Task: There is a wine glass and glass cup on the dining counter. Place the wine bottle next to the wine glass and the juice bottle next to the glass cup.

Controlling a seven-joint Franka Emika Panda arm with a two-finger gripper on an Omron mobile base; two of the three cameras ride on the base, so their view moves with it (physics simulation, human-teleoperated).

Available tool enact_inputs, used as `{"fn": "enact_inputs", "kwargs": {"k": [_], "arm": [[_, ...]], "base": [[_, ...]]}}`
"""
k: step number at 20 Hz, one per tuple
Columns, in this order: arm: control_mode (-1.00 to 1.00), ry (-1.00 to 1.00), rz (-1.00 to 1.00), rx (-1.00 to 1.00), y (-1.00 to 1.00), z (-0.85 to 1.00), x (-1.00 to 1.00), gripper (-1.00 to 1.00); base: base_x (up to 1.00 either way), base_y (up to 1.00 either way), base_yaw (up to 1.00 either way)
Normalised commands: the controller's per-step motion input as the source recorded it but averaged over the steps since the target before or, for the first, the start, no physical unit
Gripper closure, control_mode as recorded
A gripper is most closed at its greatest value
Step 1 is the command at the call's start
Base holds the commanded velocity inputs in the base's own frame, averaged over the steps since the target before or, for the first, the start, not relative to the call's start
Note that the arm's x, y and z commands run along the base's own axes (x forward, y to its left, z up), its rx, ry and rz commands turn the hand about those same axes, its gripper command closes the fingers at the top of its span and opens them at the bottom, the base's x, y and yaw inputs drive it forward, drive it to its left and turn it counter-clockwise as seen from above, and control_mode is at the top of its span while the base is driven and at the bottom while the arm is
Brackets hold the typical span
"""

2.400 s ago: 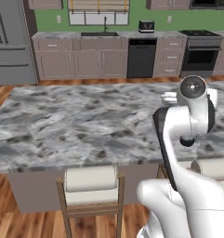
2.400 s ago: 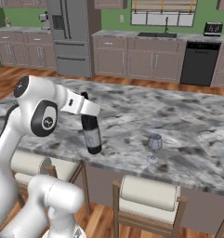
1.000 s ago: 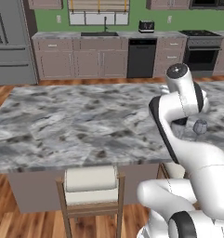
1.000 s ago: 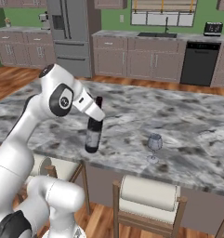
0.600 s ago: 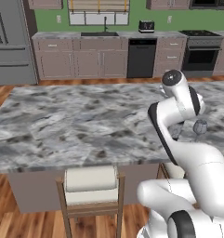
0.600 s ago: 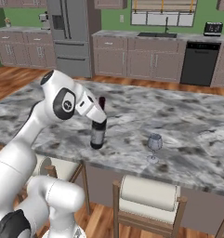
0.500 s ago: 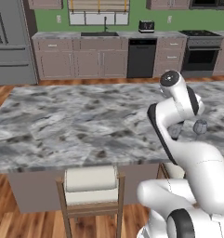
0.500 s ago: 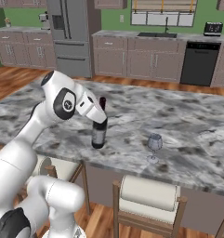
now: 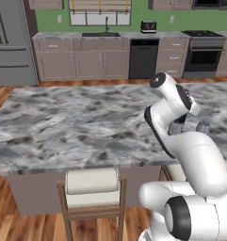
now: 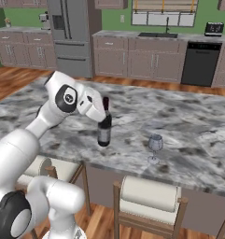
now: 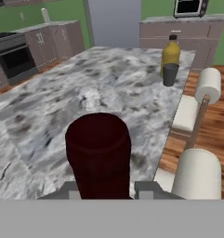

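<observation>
Wine bottle: my gripper (image 10: 101, 111) is clamped on the neck of the wine bottle (image 10: 104, 127), which is upright with its base well above the dining counter (image 10: 188, 126), near the stool-side edge.
Wine glass: the wine glass (image 10: 155, 148) stands near the same edge, near the bottle but apart from it.
Juice bottle: the juice bottle (image 11: 170, 55) already stands just behind the glass cup (image 11: 169, 74), toward the counter's far end.
Done: I judge the juice half finished.
Left: lower the wine bottle and let go of it, perhaps after bringing it closer to the glass.
</observation>
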Motion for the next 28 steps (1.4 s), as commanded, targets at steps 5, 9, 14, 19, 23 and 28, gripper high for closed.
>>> {"fn": "enact_inputs", "kwargs": {"k": [5, 9, 14, 19, 23, 28], "arm": [[-1.0, 0.0, -0.12, -0.01, -0.15, -0.12, 0.08, 1.0], [-1.0, 0.0, -0.11, 0.0, -0.1, -0.13, -0.04, 1.0], [-1.0, 0.0, -0.09, 0.0, -0.03, -0.09, -0.12, 1.0], [-1.0, 0.0, -0.1, 0.0, -0.13, -0.01, -0.03, 1.0], [-1.0, 0.0, -0.11, -0.04, -0.15, 0.0, 0.0, 1.0], [-1.0, 0.0, -0.09, -0.03, -0.17, -0.06, 0.0, 1.0]], "base": [[0.0, 0.0, 0.0], [0.0, 0.0, 0.0], [0.0, 0.0, 0.0], [0.0, 0.0, 0.0], [0.0, 0.0, 0.0], [0.0, 0.0, 0.0]]}}
